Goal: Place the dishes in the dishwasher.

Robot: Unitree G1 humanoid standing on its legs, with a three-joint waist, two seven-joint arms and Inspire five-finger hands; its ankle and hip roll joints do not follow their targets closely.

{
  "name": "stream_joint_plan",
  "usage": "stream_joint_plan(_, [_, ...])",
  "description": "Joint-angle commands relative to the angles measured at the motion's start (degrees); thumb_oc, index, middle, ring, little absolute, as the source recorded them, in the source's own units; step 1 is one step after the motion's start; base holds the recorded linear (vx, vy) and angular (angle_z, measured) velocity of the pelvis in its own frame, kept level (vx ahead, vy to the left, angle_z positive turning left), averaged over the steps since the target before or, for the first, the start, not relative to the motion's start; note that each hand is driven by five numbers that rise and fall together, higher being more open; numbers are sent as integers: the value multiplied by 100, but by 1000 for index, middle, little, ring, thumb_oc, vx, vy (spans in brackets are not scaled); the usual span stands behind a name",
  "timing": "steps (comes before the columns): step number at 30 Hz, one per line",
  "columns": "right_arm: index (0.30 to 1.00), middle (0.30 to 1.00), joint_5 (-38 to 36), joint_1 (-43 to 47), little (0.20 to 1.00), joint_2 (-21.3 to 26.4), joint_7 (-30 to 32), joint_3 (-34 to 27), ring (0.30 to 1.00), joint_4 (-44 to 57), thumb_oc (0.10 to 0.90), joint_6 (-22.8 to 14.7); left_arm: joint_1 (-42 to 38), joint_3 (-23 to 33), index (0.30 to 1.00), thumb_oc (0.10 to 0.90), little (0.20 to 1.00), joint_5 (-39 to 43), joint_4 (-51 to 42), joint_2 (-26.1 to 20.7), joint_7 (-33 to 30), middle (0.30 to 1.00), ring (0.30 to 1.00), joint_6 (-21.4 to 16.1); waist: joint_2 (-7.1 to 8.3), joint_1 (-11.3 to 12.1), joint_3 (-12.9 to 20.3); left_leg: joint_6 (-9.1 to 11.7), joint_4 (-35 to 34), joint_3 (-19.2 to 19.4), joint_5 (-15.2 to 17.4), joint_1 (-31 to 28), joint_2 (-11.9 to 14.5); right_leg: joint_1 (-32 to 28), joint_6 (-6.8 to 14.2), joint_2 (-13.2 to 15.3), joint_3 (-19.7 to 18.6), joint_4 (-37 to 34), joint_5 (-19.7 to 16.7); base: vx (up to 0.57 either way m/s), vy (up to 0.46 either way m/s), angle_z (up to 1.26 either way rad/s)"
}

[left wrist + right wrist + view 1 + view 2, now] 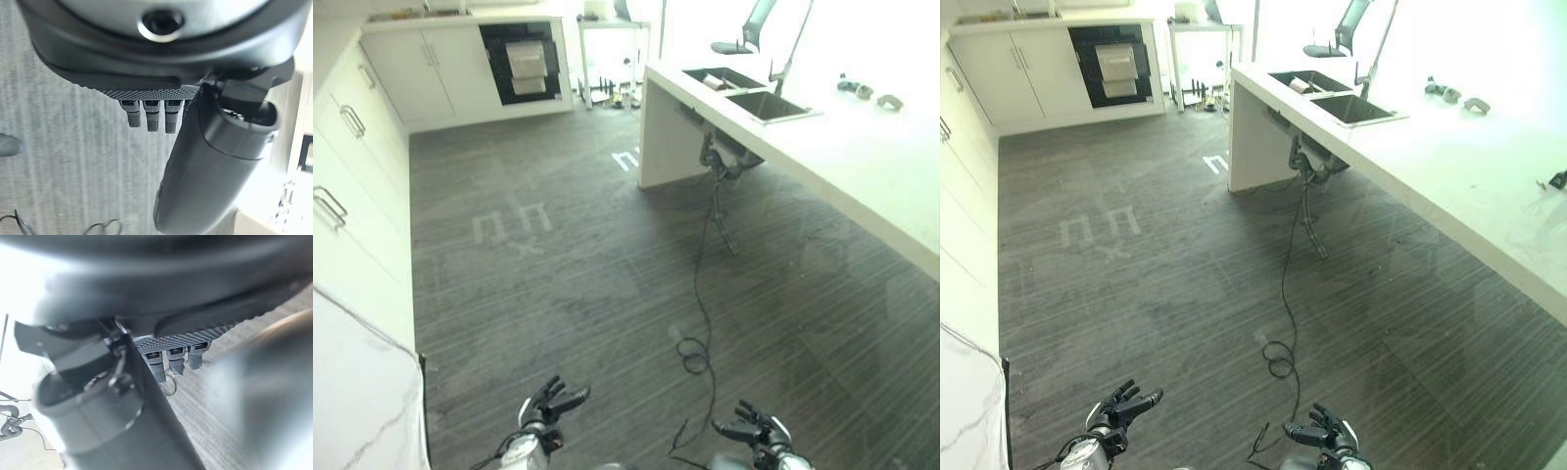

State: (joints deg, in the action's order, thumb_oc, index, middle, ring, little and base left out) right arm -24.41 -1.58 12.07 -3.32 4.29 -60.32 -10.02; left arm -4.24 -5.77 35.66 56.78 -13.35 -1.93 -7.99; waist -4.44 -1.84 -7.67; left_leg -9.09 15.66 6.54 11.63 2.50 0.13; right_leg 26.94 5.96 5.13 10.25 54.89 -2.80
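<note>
floor: dark striped | cabinets: white | island counter: white, sink

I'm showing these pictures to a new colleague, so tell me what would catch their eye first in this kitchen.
First, the long white counter along the right side, with a double sink sunk into its far end. Next, the wide grey striped floor in the middle, with pale markings on it. At the bottom edge, the left robot hand and the right robot hand hang open above the floor, holding nothing.
</note>
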Motion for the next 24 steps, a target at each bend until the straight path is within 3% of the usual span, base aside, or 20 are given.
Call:
stream_joint_plan(1, [900, 900, -404, -179, 900, 340, 425, -228, 900, 260, 800, -129, 40, -13, 900, 800, 900, -271, -641, -207, -127, 900, 900, -3, 406, -224, 37, 573, 153, -181, -256, 221, -159, -1393, 96, -134, 462, -2672, -680, 424, -240, 109])
stream_joint_plan(2, [900, 900, -587, -303, 900, 353, 538, -352, 900, 400, 800, -189, 114, 6, 900, 800, 900, -345, -751, -228, -177, 900, 900, 115, 504, -327, -24, 564, 153, -349, -113, 26, -309, -1320, 126, 39, 479, -3469, -893, 499, -281, 119])
stream_joint_plan(3, [900, 900, -607, -363, 900, 356, 596, -431, 900, 478, 800, -235, 185, 44, 900, 800, 900, -336, -811, -237, -159, 900, 900, 140, 542, -389, -84, 565, 153, -467, 12, -146, -371, -1224, 178, 151, 425, -3770, -985, 501, -278, 129])
stream_joint_plan(4, [900, 900, -546, -388, 900, 380, 628, -505, 900, 593, 800, -291, 241, 86, 900, 800, 900, -399, -852, -247, -130, 900, 900, 104, 598, -438, -138, 574, 153, -553, 140, -302, -457, -963, 226, 342, 305, -3770, -926, 315, -175, 146])
stream_joint_plan(5, [900, 900, -546, -388, 900, 380, 628, -505, 900, 593, 800, -291, 241, 86, 900, 800, 900, -399, -852, -247, -130, 900, 900, 104, 598, -438, -138, 574, 153, -553, 140, -302, -457, -963, 226, 342, 305, -3770, -926, 524, -295, 114])
stream_joint_plan(6, [900, 900, -466, -328, 900, 442, 747, -572, 900, 1161, 800, -219, 349, 96, 900, 800, 900, -460, -1062, -305, -90, 900, 900, 45, 631, -488, -166, 569, 153, -740, 408, -553, -597, -536, 264, 622, 14, -3770, -815, 480, -255, 71])
stream_joint_plan(12, [900, 900, -95, -234, 900, 553, 1367, -267, 900, 2518, 800, 70, 652, 178, 900, 800, 900, -755, -1336, -277, -254, 900, 900, -166, 731, -457, 145, 647, 153, -694, 622, -950, -570, -914, 167, 470, -157, -3770, -407, 453, -237, -41])
stream_joint_plan(14, [900, 900, 159, -297, 900, 638, 1410, -180, 900, 3142, 800, 282, 744, 220, 900, 800, 900, -800, -1584, -256, -264, 900, 900, -214, 709, -545, 246, 792, 153, -605, 362, -1164, -401, -1023, 49, 318, -237, -3770, -281, 389, -177, 16])
stream_joint_plan(16, [900, 900, 381, -386, 900, 724, 1331, -192, 900, 3626, 800, 347, 837, 206, 900, 800, 900, -861, -1892, -252, -254, 900, 900, -273, 647, -584, 301, 1010, 153, -472, -386, -1300, -198, -1169, -97, 158, -257, -3770, -82, 299, -161, 3])
stream_joint_plan(17, [900, 900, 481, -450, 900, 765, 1242, -235, 900, 3837, 800, 297, 883, 209, 900, 800, 900, -907, -2085, -248, -238, 900, 900, -287, 644, -570, 315, 1132, 153, -403, -898, -1319, -115, -1269, -172, 101, -287, -3770, 38, 422, -273, -34])
stream_joint_plan(18, [900, 900, 599, -484, 900, 888, 1048, -280, 900, 4157, 800, 191, 948, 168, 900, 800, 900, -903, -2313, -187, -275, 900, 900, -420, 733, -574, 319, 1415, 662, -258, -1859, -1379, -37, -1480, -379, 13, -396, -3770, 258, 471, -327, -50])
stream_joint_plan(20, [900, 900, 655, -471, 900, 1028, 926, -304, 900, 4379, 800, 81, 989, 53, 900, 800, 900, -975, -2532, -162, -259, 900, 900, -555, 911, -506, 237, 1521, 2371, -242, -2166, -467, -184, -1713, -564, -4, -624, -3770, 388, 378, -282, -73])
stream_joint_plan(21, [900, 900, 630, -494, 900, 1127, 853, -367, 900, 4531, 800, 13, 1039, -48, 900, 800, 900, -1006, -2771, -221, -167, 900, 900, -612, 1036, -395, 112, 1448, 3620, -321, -2118, 534, -139, -1961, -670, 1, -735, -3770, 469, 299, -187, -105])
stream_joint_plan(23, [900, 900, 580, -516, 900, 1159, 856, -378, 900, 4603, 800, -22, 1044, -72, 900, 800, 900, -1003, -2875, -252, -112, 900, 900, -611, 1042, -341, 27, 1366, 3558, -248, -1962, 871, -3, -2073, -672, -63, -765, -3770, 525, 247, -61, -92])
stream_joint_plan(24, [900, 900, 509, -574, 900, 1213, 806, -442, 900, 4817, 800, -21, 1114, -83, 900, 800, 900, -952, -3106, -344, -29, 900, 900, -608, 1042, -260, -37, 1285, 2498, -71, -1948, 994, 166, -2169, -630, -120, -816, -3770, 650, 320, 89, -50])
